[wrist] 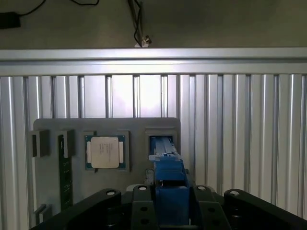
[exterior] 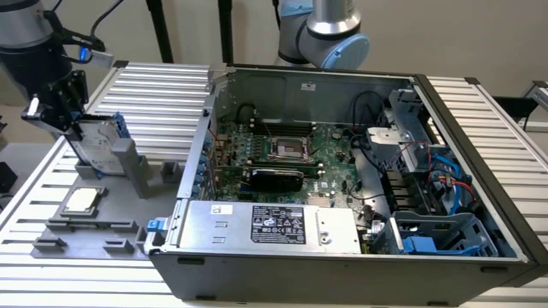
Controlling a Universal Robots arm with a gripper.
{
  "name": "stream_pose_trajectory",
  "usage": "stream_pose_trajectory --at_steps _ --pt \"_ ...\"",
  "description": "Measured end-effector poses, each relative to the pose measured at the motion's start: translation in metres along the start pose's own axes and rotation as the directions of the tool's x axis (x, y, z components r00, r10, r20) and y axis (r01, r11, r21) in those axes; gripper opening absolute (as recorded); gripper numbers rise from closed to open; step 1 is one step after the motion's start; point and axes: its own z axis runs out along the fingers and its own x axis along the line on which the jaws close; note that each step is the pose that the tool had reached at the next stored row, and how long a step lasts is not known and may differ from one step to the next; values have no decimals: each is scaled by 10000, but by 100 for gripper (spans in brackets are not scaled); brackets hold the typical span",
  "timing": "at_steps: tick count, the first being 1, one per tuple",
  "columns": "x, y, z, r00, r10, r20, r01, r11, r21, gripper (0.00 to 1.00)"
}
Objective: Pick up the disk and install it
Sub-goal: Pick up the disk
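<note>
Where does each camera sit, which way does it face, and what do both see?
Exterior view: off the arm, raised, looking down over the open grey metal computer case and ribbed aluminium table; arm and gripper show.
Wrist view: on the wrist, looking down past the gripper onto the table.
Shared: the blue-framed silver-grey metal disk it grips, square silver processor chip, grey fixture plate.
</note>
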Motion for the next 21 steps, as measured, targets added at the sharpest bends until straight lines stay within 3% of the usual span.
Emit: stream_pose_trajectory --at_steps 21 --pt "5 0 -6 10000 0 1 0 10000 2 33"
